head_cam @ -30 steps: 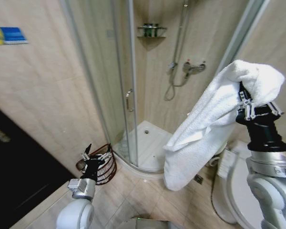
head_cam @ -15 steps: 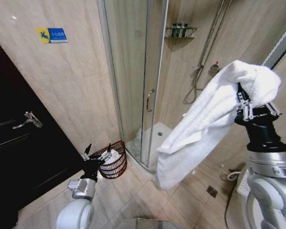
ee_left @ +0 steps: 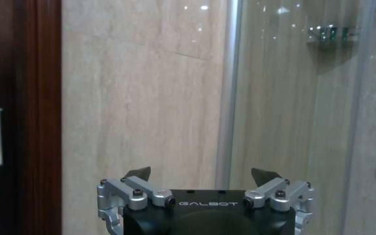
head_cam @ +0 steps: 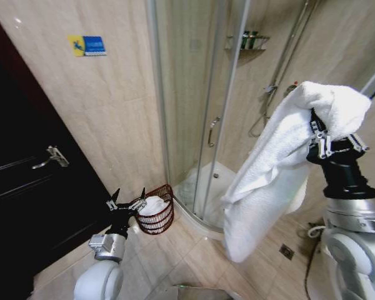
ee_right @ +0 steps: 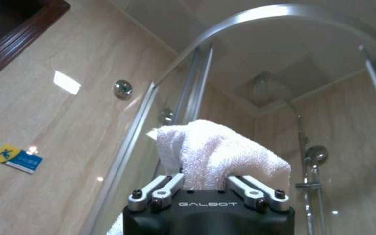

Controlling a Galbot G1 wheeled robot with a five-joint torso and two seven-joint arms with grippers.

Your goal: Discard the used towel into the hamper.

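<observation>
While your right gripper (head_cam: 320, 134) sits at the right of the head view, raised to mid-height, its fingers are clamped on the white towel (head_cam: 281, 169), which bunches over the fingertips and drapes down and to the left toward the frame's lower centre. From the right wrist view you see the same towel (ee_right: 211, 154) pinched between the two metal fingers (ee_right: 154, 192), rising as a folded crest above the gripper body.

Your left gripper (head_cam: 126, 201) stands low at the lower left of the head view, pointing upward, with its fingers spread apart and nothing between them; the left wrist view confirms the gap, with both fingertips (ee_left: 137, 173) well separated in front of the beige tiled wall (ee_left: 142, 88).

You find the hamper (head_cam: 157, 211) on the floor just right of the left gripper in the head view, at the foot of the glass shower enclosure (head_cam: 194, 106), with something white lying in it. A dark door (head_cam: 25, 181) fills the left edge, and a small blue-and-yellow sign (head_cam: 86, 45) sits on the wall at upper left.
</observation>
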